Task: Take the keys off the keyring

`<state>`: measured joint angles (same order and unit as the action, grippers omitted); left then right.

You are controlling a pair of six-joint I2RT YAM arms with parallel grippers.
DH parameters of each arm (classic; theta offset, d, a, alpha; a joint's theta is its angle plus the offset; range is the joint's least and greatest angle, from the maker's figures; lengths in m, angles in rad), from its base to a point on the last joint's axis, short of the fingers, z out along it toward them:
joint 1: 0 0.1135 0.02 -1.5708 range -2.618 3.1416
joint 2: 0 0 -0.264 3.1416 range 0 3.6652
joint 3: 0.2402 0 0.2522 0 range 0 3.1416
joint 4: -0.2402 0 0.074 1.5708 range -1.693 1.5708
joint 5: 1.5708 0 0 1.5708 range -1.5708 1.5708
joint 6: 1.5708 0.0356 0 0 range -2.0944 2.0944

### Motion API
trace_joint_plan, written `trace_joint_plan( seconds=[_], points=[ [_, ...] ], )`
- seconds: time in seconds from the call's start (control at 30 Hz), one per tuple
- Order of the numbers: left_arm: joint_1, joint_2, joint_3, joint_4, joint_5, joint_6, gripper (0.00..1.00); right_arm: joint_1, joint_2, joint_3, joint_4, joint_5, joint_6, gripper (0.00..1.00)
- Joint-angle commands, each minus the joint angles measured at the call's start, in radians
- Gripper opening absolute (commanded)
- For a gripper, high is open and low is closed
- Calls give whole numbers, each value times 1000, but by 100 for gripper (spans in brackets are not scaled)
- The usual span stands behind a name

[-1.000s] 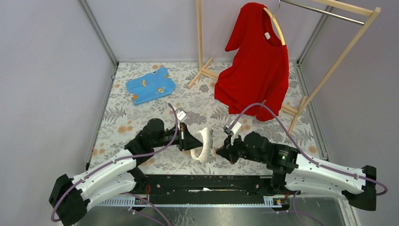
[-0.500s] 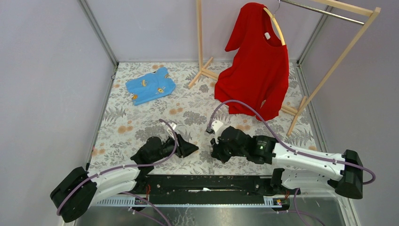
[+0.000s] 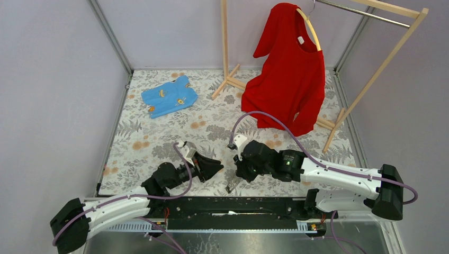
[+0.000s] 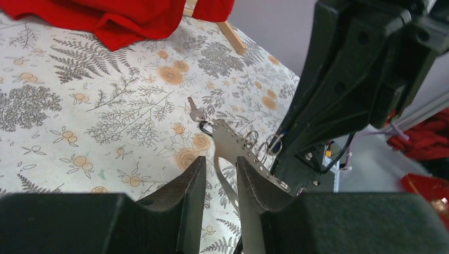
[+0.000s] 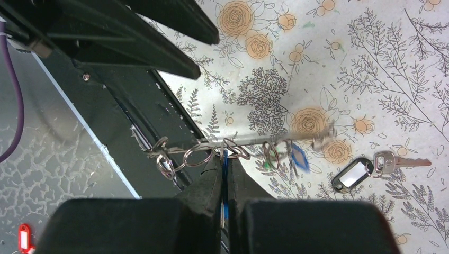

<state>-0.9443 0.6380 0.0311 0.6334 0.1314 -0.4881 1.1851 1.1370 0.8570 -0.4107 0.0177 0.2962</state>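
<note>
by the counter's near edge, the right gripper (image 5: 223, 164) pinches a metal strip (image 5: 249, 142) strung with rings and a blue tag (image 5: 299, 159). the left gripper (image 4: 219, 164) is narrowly parted beside it, contact unclear. farther in lies a loose key (image 5: 385, 160).

Bare floral cloth (image 3: 159, 132) lies open across mid-frame, between the blue garment (image 3: 169, 96) upper left and the red shirt (image 3: 288, 74) on its wooden rack (image 3: 227, 47) upper right. At lower centre the left gripper (image 3: 220, 166) and right gripper (image 3: 236, 177) nearly meet, and the keyring (image 3: 231, 186) hangs just below their narrow gap.
</note>
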Motion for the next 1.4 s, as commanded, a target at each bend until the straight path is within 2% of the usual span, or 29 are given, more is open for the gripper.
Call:
trace_joint_plan(
  seconds=[0.0,0.2,0.47,0.67,0.87,1.37],
  points=[
    [-65,74,4,130,-44,174,30,5,9,51,27,22,-2,0],
    [-180,169,-6,252,-110,301,29,5,9,57,19,26,11,0],
    [-306,224,-3,316,-237,420,30,5,25,79,2,21,46,0],
    [-404,323,4,384,-346,479,30,5,20,85,7,25,67,0],
    [-438,403,-7,504,-426,523,30,5,16,79,14,21,74,0],
    [-444,491,2,609,-401,546,30,5,7,73,24,16,81,0]
  ],
)
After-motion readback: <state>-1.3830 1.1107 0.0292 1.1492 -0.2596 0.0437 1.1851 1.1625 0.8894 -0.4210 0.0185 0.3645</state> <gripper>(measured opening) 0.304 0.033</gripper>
